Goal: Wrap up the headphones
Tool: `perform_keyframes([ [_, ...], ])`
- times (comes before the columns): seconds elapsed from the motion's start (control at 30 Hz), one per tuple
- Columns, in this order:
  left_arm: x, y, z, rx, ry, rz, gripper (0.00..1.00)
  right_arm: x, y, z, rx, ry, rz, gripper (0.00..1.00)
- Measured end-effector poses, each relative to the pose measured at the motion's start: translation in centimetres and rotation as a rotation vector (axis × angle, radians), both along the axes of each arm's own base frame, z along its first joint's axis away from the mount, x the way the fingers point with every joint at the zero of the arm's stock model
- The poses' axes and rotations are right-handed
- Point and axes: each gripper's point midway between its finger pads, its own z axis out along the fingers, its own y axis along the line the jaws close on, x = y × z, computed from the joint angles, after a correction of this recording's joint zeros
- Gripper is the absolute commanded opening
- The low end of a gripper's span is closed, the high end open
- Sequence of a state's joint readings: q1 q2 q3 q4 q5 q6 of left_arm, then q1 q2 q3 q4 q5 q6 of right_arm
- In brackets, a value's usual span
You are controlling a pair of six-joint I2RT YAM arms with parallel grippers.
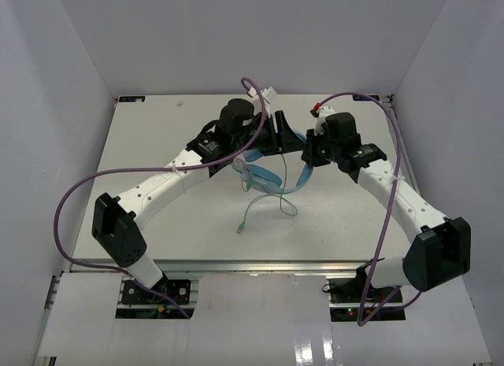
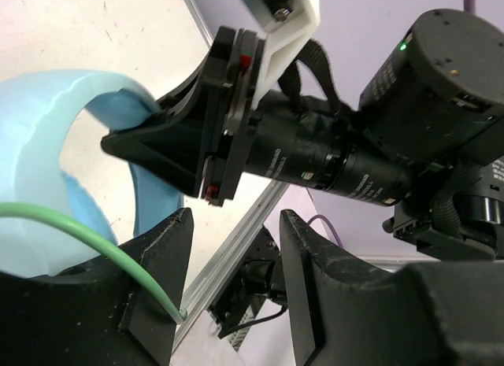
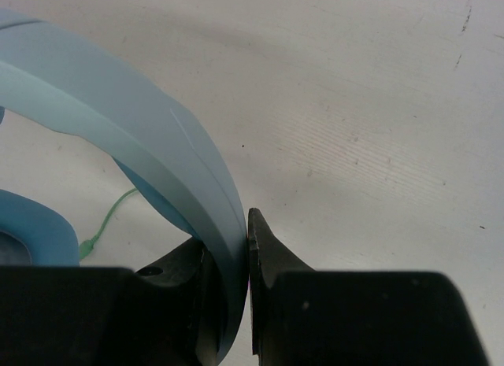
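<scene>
The headphones (image 1: 266, 177) sit near the middle of the bench (image 1: 157, 138), between the two hands and just nearer than both. The right hand (image 3: 228, 234) is closed on the light blue headband (image 3: 157, 146), with one black finger pressed against each face of the strip. An ear cup (image 3: 27, 224) shows at the left edge of the right wrist view.

The left hand (image 2: 236, 224) faces the right hand from the left. Its jaws stand apart with nothing pinched between them. The thin green cable (image 2: 87, 232) lies across the front of its left finger (image 2: 157, 287) and runs down to that finger's inner edge. The blue headband curves just beyond that finger.

From above, the cable trails off the headphones toward the near side in a loose loop on the bench. Its plug (image 1: 240, 231) lies on the surface, apart from both hands.

Small white print (image 2: 291, 165) runs around the black barrel of the right arm's wrist, too small to read. A green light (image 2: 405, 45) glows on the housing behind it. Purple cables (image 1: 79, 193) loop along both arms.
</scene>
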State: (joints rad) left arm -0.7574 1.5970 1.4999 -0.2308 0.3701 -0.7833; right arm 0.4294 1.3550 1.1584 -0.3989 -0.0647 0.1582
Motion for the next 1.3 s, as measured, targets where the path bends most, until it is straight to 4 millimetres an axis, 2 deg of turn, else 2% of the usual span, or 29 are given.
perform_keyframes([
  [0.37, 0.2, -3.3, 0.1, 0.046, 0.011, -0.053, 0.61, 0.4, 0.1, -2.0, -0.002, 0.065, -0.020, 0.08],
  [0.73, -3.6, -5.7, -0.4, 0.071, 0.023, -0.125, 0.62, 1.7, -1.2, -2.6, 0.023, 0.104, -0.081, 0.08],
  [0.87, -5.1, -6.3, -1.7, 0.098, 0.033, -0.144, 0.63, 2.4, -1.8, -2.8, 0.041, 0.125, -0.103, 0.08],
  [0.97, -5.7, -6.2, -3.1, 0.133, 0.043, -0.149, 0.68, 2.5, -1.8, -2.6, 0.058, 0.131, -0.100, 0.08],
  [1.1, -5.1, -5.6, -3.4, 0.178, 0.026, -0.126, 0.70, 2.1, -0.9, -2.2, 0.093, 0.144, -0.057, 0.08],
  [1.3, -3.4, -5.0, -0.7, 0.156, -0.026, -0.098, 0.70, 1.4, 0.0, -1.6, 0.137, 0.156, -0.019, 0.08],
])
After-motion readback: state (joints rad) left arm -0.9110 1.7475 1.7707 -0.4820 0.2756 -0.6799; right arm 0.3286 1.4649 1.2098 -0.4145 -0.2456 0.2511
